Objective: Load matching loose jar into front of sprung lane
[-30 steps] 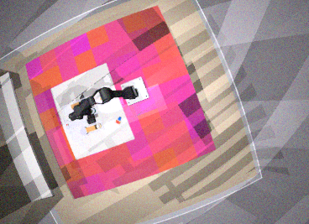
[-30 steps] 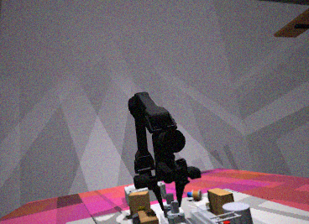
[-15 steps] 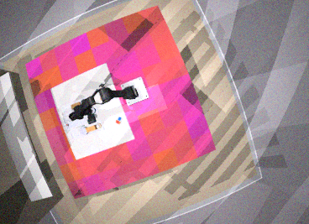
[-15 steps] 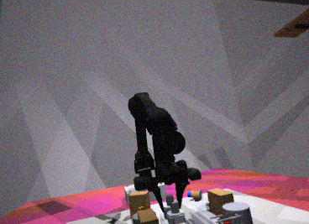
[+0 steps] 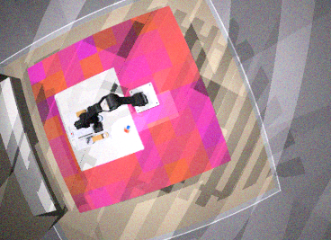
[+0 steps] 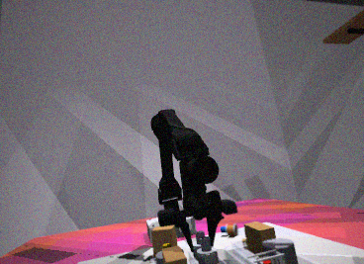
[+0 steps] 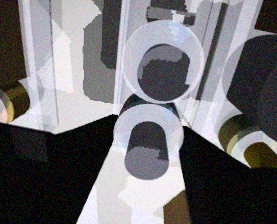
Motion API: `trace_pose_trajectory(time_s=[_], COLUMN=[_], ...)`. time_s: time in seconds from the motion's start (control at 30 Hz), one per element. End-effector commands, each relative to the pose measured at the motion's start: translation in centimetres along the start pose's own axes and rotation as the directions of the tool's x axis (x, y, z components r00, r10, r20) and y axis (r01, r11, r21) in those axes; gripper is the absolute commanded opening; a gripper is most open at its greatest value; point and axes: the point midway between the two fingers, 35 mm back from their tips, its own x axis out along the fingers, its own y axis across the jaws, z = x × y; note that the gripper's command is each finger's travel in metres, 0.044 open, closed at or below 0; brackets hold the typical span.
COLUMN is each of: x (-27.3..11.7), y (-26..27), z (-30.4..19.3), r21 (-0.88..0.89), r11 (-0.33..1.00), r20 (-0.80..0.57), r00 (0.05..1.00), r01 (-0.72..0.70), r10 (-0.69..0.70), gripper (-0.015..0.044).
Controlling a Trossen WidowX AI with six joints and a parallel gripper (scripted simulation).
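My gripper (image 6: 202,247) (image 7: 148,126) is shut on a pale jar with a grey knob-like top (image 7: 147,165) (image 6: 206,256), one finger on each side. In the wrist view, a like jar with a dark top (image 7: 164,75) stands directly beyond it between the lane's clear walls (image 7: 120,55). The two rims overlap in view; whether the jars touch cannot be told. The held jar is at the front end of the lane; its base and the front stop are hidden. A dark crosspiece (image 7: 170,15) shows behind the rear jar; the pusher plate is not clearly seen.
An amber-banded jar (image 7: 18,99) lies left in the wrist view; a yellow-ended one (image 7: 263,155) is at right, near a large dark round thing (image 7: 259,82). Brown blocks (image 6: 164,237) (image 6: 259,234) flank the gripper. A blue and orange item (image 5: 128,128) (image 6: 229,230) is farther off.
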Motion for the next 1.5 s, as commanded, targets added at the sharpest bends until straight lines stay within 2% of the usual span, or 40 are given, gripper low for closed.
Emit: trace_pose_trajectory(time_s=[0.0,1.47], x=[-0.03,0.39], y=[-0.05,-0.05], z=[0.61,-0.07], r21=[-0.005,-0.005], r11=[1.000,1.000], r20=[0.026,0.025], r00=[1.000,1.000], r01=[0.001,0.001], r10=[-0.001,-0.001], gripper=[0.0000,0.0000])
